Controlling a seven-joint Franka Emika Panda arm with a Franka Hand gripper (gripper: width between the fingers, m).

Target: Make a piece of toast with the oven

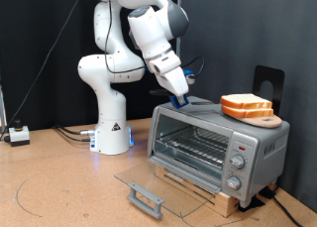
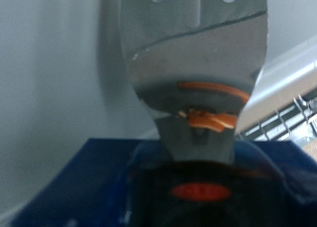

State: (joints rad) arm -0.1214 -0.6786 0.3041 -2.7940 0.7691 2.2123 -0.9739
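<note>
1. Two slices point(image 1: 247, 106) stacked on a round wooden board point(image 1: 269, 120), on the oven top toward exterior view's right. Pale faces, orange-brown crust. Neither is in the oven.
2. Oven point(image 1: 216, 146): silver-grey box on a wooden base. Glass door point(image 1: 163, 190) swung fully down, lying flat in front w/ its bar handle point(image 1: 146, 199) nearest the camera. Wire rack point(image 1: 195, 148) visible inside, nothing on it as far as I can see. Knobs point(image 1: 238, 160) on panel at exterior view's right.
3. Gripper point(image 1: 180, 98): above the oven top's edge at exterior view's left, arm angled down from upper left. Clamped on a dark handle; wrist view shows this is a spatula point(image 2: 194, 68), its flat metal blade w/ slots pointing away from the hand, orange marks near the neck.
4. Progress, est.: door open = done. Tool in hand = done. Bread not yet moved to rack; door not closed; knobs look untouched, cannot tell setting. Early stage, most work left.
5. Slices vs. gripper: slices lie toward exterior view's right of the gripper, apart from it, w/ bare oven top between. Spatula blade not touching bread. Slices sit about level w/ the gripper's tips, as best judged.
6. Other: small white box point(image 1: 19, 135) w/ cables on table at exterior view's left.
</note>
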